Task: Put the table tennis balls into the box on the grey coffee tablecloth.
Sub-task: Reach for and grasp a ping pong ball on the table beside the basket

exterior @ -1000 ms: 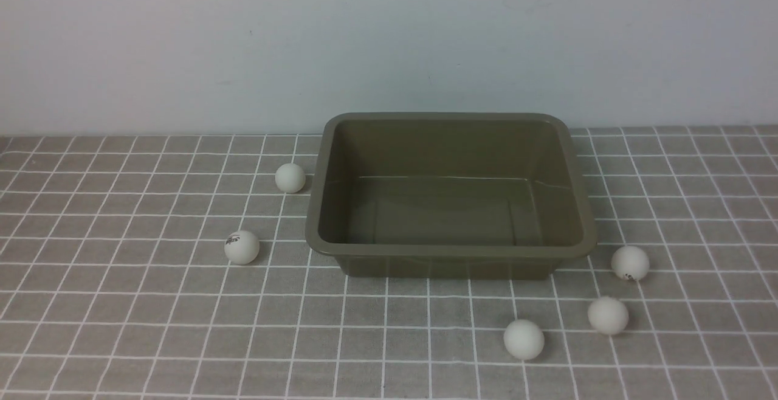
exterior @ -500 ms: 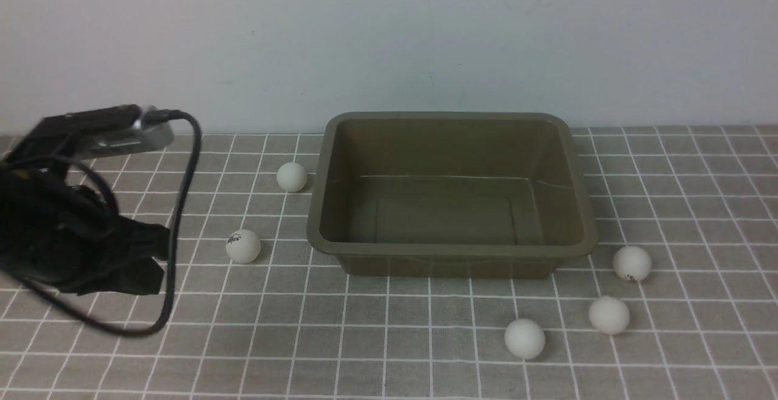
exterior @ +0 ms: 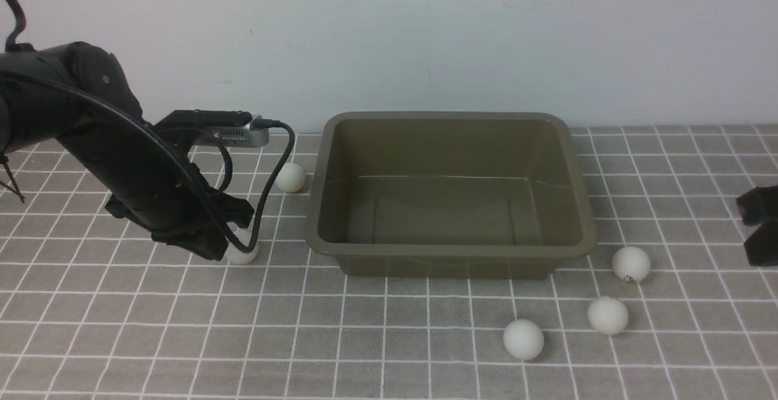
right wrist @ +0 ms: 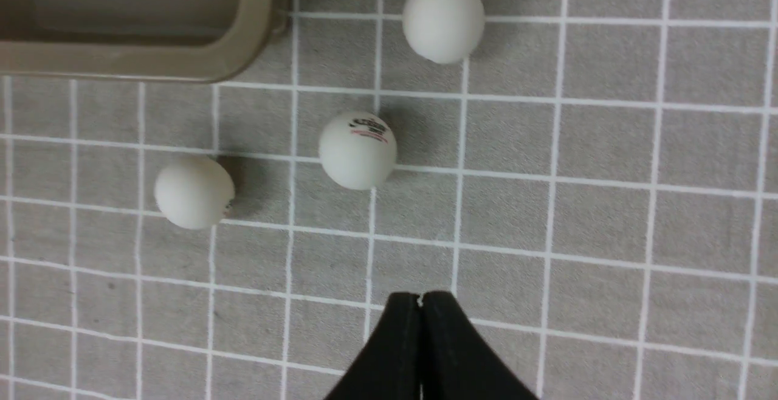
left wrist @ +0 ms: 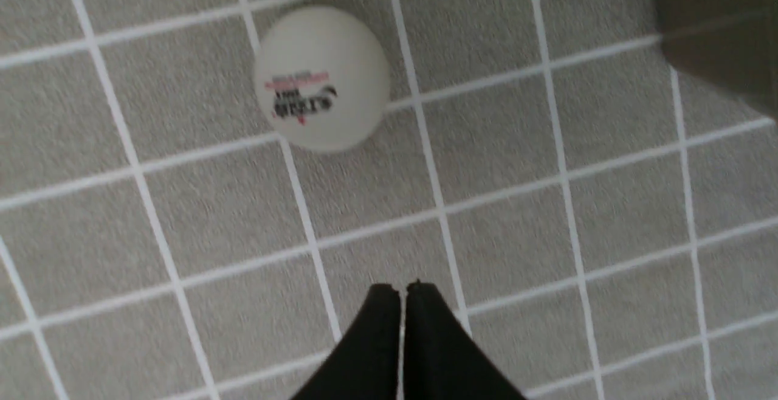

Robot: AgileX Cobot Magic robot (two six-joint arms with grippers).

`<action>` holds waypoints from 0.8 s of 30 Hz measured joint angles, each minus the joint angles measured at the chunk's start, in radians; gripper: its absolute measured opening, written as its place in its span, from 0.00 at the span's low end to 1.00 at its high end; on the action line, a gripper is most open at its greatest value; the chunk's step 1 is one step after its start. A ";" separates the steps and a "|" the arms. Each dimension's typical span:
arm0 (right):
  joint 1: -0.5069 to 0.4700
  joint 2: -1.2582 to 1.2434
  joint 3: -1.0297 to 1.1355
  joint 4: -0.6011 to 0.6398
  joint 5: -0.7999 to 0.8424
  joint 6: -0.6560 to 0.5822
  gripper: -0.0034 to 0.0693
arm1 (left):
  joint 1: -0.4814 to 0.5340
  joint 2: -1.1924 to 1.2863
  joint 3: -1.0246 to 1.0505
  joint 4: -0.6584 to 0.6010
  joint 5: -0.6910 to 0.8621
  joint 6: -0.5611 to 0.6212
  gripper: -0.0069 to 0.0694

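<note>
The left arm [exterior: 164, 187] has just swung right in over its side of the cloth [exterior: 200, 333]; half a second ago only its front part showed at the edge of the view, and before that no arm was in sight. Its left claw [left wrist: 403, 287] is clenched with nothing in it, and it now partly covers the near left ball [exterior: 242, 254] in the front view. The right arm [exterior: 763, 227] has newly come in at the other edge, and its right claw [right wrist: 420, 296] is likewise clenched and holding nothing.

The balls and the box [exterior: 450, 260] have not moved. The box stands on the cloth with no ball inside. Two balls lie on its left: the partly covered one with a printed logo, and another [exterior: 290, 177] farther back, just beside the box. Three more lie on the right side: one [exterior: 631, 264] near the box's right end, one [exterior: 608, 315] nearer the camera, and one [exterior: 523, 340] in front of the box.

So the job looks to be at its very start, with both arms arriving to share the work. The left claw would need to part its fingers before coming down around the logo ball. If it lowers while clenched, it could knock the ball and send it rolling.
</note>
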 joint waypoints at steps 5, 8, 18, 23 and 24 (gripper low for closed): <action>-0.008 0.000 0.000 0.065 -0.037 -0.046 0.03 | 0.000 0.027 -0.005 0.001 -0.123 0.080 0.17; -0.008 0.000 0.000 0.082 -0.064 -0.052 0.03 | 0.000 0.082 -0.009 -0.025 -0.205 0.157 0.37; -0.015 0.004 0.000 0.075 -0.098 -0.044 0.03 | -0.001 0.204 -0.010 -0.068 -0.240 0.176 0.70; -0.053 0.075 -0.053 0.050 -0.124 -0.013 0.03 | -0.001 0.196 -0.047 -0.067 -0.224 0.171 0.55; -0.056 0.108 -0.074 0.041 -0.125 -0.011 0.03 | -0.001 0.188 -0.064 -0.065 -0.204 0.171 0.55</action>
